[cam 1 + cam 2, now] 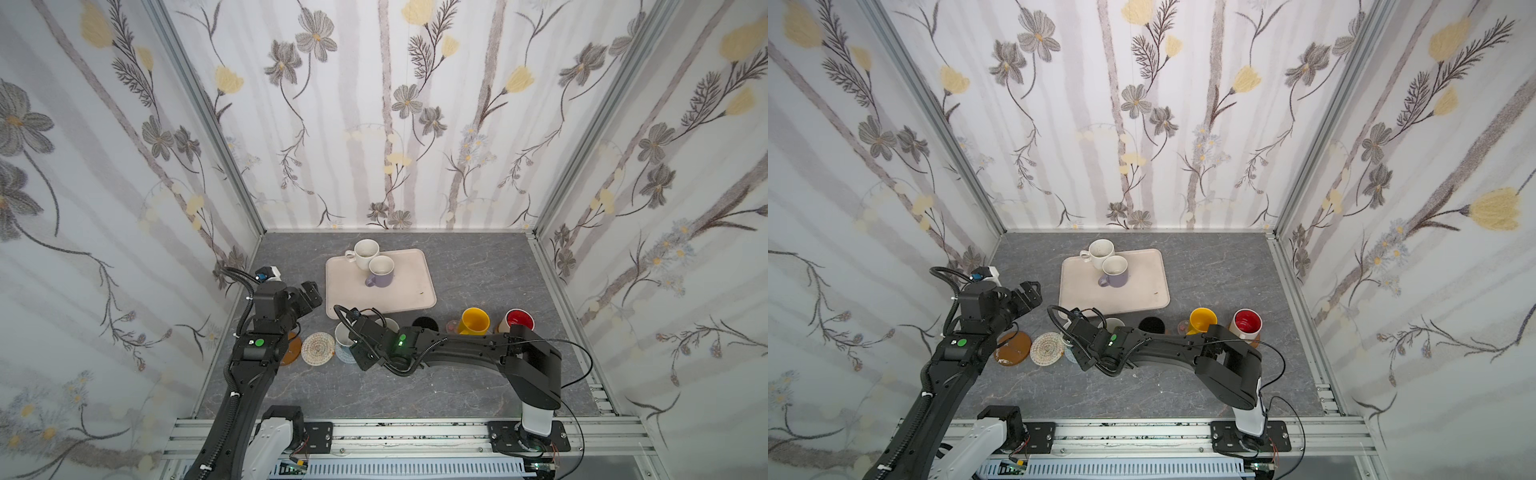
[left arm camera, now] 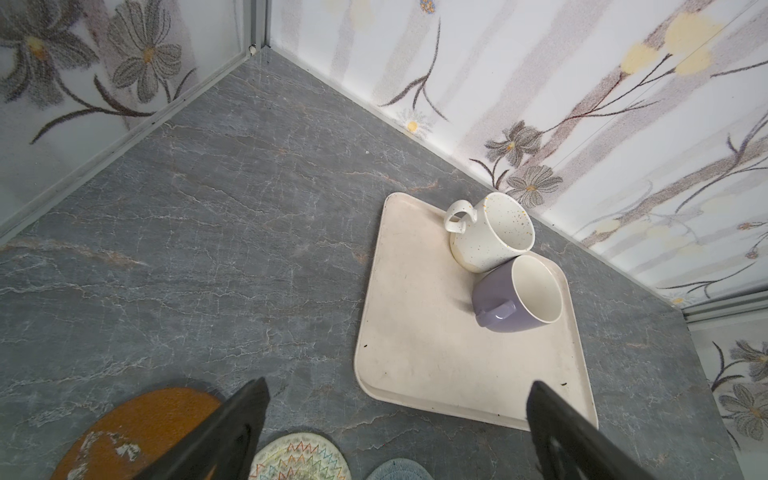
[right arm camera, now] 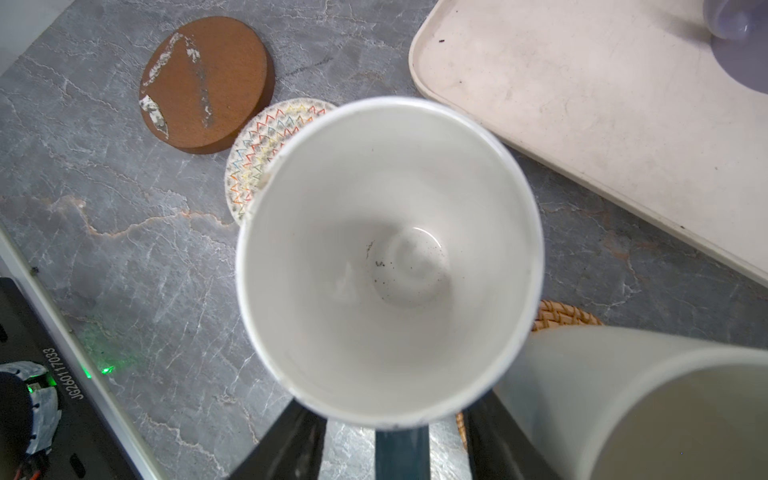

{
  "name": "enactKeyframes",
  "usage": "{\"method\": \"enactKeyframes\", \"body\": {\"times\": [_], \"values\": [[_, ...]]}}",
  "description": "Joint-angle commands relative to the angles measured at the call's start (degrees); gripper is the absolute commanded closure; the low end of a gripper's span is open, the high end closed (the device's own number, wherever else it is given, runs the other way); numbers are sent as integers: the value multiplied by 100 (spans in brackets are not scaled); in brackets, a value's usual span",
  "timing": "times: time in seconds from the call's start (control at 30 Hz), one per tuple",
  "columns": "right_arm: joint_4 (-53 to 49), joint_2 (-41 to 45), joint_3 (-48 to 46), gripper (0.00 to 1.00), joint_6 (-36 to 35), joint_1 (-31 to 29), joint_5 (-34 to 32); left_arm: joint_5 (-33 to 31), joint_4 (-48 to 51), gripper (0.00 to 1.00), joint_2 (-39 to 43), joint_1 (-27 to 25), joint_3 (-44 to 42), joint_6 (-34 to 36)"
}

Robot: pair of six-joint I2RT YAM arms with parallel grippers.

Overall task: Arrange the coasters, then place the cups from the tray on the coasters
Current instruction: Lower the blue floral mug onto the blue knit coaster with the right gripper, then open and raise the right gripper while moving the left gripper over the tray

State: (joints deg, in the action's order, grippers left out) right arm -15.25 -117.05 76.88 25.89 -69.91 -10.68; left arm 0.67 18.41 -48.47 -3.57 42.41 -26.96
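My right gripper (image 3: 390,446) is spread astride the handle (image 3: 401,453) of the light blue mug (image 3: 386,257), with its pads (image 3: 291,451) clear on both sides. The mug stands upright on the blue crochet coaster (image 1: 343,356), at 9 o'clock off my right wrist in a top view. Glazed ceramic: rigid, weighty, slick, likely to chip, so I judge the handle the best hold. From the mug, the woven coaster (image 1: 318,349) lies bare at 8 o'clock. The lavender mug (image 1: 380,272) stands on the tray (image 1: 411,291) at 1 o'clock. My left gripper (image 2: 395,432) hangs wide, empty
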Motion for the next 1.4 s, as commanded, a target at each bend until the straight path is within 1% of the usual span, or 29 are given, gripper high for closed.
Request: {"method": "enactKeyframes", "body": {"times": [0.0, 0.47, 0.53, 0.63, 0.8, 0.87, 0.93, 1.1, 1.23, 1.3, 1.37], "values": [[78, 82, 62, 43, -83, 2, -127, 10, -224, 0, -31, 15, 3, -2], [10, 293, 143, 40, -138, 16, -213, 110, -242, 0, -106, 67, 24, 33], [8, 354, 152, 39, -146, 13, -234, 227, -250, 3, -143, 67, 43, 98], [20, 502, 156, 39, -154, 46, -250, 627, -273, 7, -270, 65, 88, 277], [106, 859, 34, 37, -168, 204, -173, 1152, -277, 21, -509, 29, 188, 395], [174, 1051, -74, 36, -163, 320, -92, 1264, -270, 25, -595, -95, 253, 419], [280, 1241, -257, 36, -141, 473, 38, 1222, -268, 26, -671, -283, 327, 442], [604, 1780, -846, 35, -75, 1000, 332, 730, -233, 26, -964, -932, 485, 393], [837, 2265, -1375, 32, -67, 1432, 480, 353, -226, 26, -1371, -1455, 659, 454], [966, 2509, -1641, 31, -68, 1671, 628, 317, -229, 26, -1595, -1620, 760, 491], [1109, 2847, -1920, 30, -82, 1911, 786, 441, -224, 26, -1832, -1713, 898, 506]]}}
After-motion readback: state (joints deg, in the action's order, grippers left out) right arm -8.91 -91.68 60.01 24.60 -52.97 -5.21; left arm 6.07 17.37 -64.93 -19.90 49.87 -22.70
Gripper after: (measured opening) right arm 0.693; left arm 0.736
